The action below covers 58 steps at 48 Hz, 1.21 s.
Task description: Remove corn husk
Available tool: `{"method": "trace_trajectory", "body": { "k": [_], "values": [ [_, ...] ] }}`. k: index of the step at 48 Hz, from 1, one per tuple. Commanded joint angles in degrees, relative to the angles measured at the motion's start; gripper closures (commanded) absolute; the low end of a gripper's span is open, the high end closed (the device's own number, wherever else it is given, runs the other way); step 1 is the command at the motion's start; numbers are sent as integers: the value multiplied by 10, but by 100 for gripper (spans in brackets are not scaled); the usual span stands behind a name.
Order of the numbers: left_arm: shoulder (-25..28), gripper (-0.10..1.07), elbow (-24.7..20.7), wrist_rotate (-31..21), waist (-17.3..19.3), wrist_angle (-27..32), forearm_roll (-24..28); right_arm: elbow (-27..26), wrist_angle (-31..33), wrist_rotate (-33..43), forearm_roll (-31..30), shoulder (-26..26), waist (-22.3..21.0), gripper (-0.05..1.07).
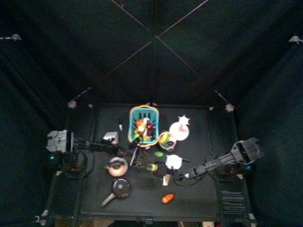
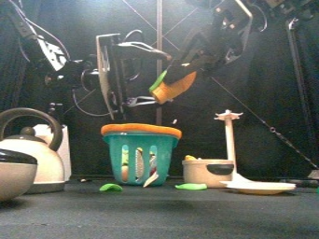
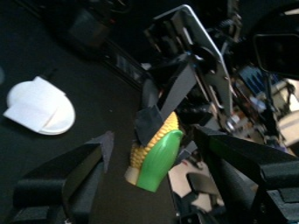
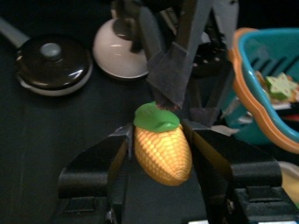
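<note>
**Corn held in mid-air between two grippers**

Corn (image 4: 163, 154) shows best in the right wrist view: a yellow cob with a green husk cap (image 4: 156, 118), clamped between the jaws of the right gripper (image 4: 163, 162). The left gripper (image 3: 146, 162) reads clearly only in its own wrist view, where its jaws stand spread wide on either side of the cob, gripping nothing. From the front, the cob hangs high above the teal basket (image 2: 140, 159), with both arms crowded behind it. That level view also shows green husk scraps (image 2: 189, 187) lying on the table, a kettle (image 2: 32, 149) at the left and a white plate (image 2: 262, 187) at the right. Only the top view gives the layout: a small black table (image 1: 207, 199) ringed by black curtains (image 1: 48, 53), with the basket toward the back and a dark pot (image 1: 120, 187) near the front.
</note>
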Motion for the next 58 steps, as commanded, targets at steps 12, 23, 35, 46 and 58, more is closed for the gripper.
{"method": "trace_trajectory", "body": {
  "k": [12,23,35,46,58],
  "values": [
    [-28,-5,-26,40,-22,107,-100,-34,72,0,49,-7,-1,44],
    [-30,-5,-41,48,-33,116,-113,-28,75,0,52,-4,-4,44],
    [-48,-5,-27,48,-40,117,-112,-18,75,0,56,-4,-10,44],
    [-46,-5,-27,47,-47,117,-113,-20,75,0,60,-2,-15,44],
    [-29,-5,-32,46,-47,117,-121,-22,72,0,60,-1,-14,44]
  ]
}}
